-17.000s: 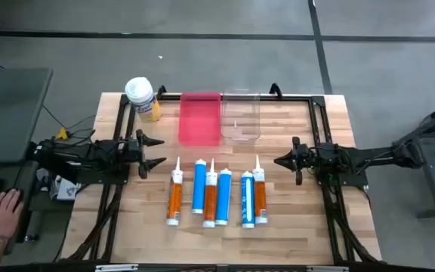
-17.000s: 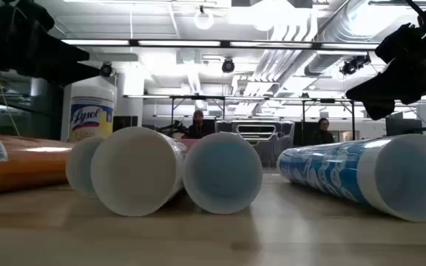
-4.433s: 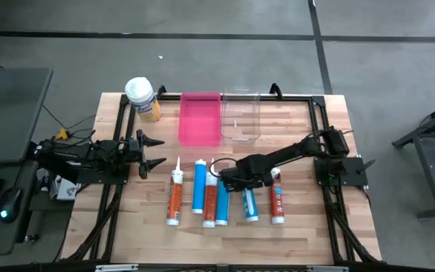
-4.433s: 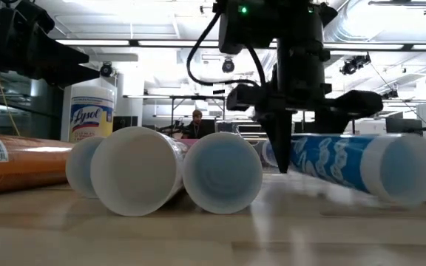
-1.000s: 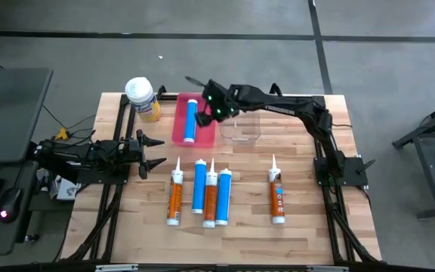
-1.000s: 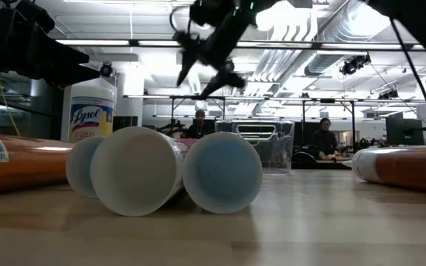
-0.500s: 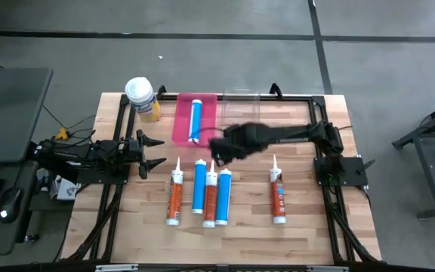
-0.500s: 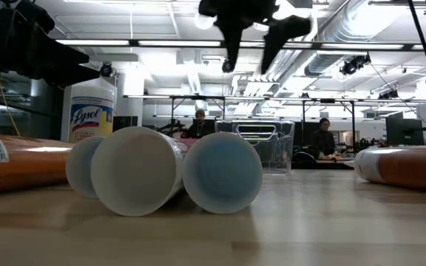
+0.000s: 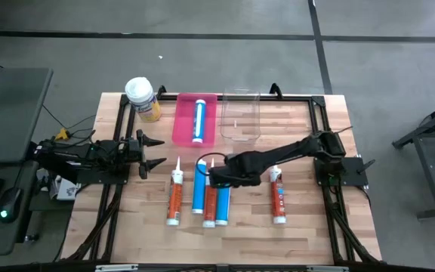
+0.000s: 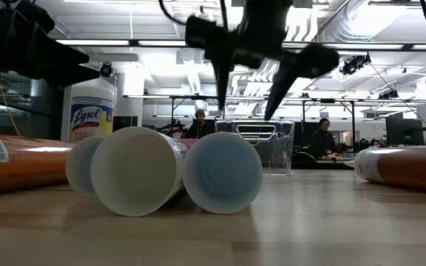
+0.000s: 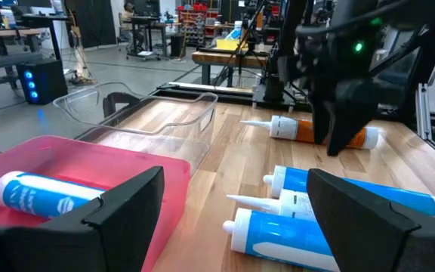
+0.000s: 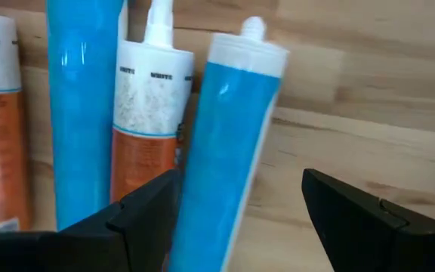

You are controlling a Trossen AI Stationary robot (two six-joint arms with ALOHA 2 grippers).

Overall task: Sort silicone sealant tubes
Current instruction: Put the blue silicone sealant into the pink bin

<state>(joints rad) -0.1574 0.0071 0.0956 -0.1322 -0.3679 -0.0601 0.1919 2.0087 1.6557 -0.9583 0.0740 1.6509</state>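
- Slim blue silicone sealant tubes [image 9: 201,186] lie mid-table among orange ones; another blue tube [image 9: 198,121] rests in the pink plastic tray [image 9: 181,127] at 12 o'clock.
- Right gripper [image 9: 215,175], fingers spread, hovers over them.
- Left gripper [image 9: 157,152], fingers apart, waits at 9 o'clock.

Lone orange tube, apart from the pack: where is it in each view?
High view: lone orange tube lies right of the tube cluster.
Low view: far right, on the table.
Left wrist view: far side, partly behind the dark arm.
Right wrist view: not in it.
Shared landmark: clear bin.
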